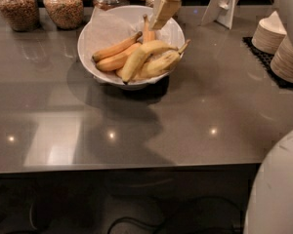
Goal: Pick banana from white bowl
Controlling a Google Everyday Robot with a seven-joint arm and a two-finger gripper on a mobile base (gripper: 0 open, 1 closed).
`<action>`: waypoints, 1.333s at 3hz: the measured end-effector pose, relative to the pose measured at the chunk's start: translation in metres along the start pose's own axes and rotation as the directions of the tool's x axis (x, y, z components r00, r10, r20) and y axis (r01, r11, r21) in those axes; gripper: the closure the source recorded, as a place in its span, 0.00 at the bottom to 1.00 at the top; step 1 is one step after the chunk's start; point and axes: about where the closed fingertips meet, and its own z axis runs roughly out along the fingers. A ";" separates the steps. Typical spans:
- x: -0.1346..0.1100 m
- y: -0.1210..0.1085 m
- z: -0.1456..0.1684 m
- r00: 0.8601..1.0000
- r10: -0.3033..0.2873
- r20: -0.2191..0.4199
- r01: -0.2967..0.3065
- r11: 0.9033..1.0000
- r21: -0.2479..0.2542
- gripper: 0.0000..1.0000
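The white bowl (100, 33), lined with crinkled white paper, stands on the grey table at the back centre. Several bananas lie in it. The banana (142, 56), long, thick and pale yellow with a dark tip, lies across the top of the pile. Slimmer orange-toned bananas (115, 50) lie to its left, and a mottled one with a long stem (167, 60) to its right. My gripper (163, 9) hangs at the top of the view, above the bowl's far rim. It is clear of the bananas and nothing shows in it.
Glass jars of grain (63, 6) stand at the back left. Stacks of small pale bowls (283, 48) sit on a black mat at the right. A white stand (224, 6) is at the back right. A white rounded robot part (278, 189) fills the lower right corner.
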 end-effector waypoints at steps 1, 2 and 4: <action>0.004 0.000 0.013 1.000 -0.012 0.007 0.012 0.999 -0.031 0.45; 0.007 0.009 0.030 1.000 -0.007 0.023 0.009 0.997 -0.077 0.45; 0.016 0.031 0.056 0.999 0.021 0.035 -0.014 0.985 -0.169 0.45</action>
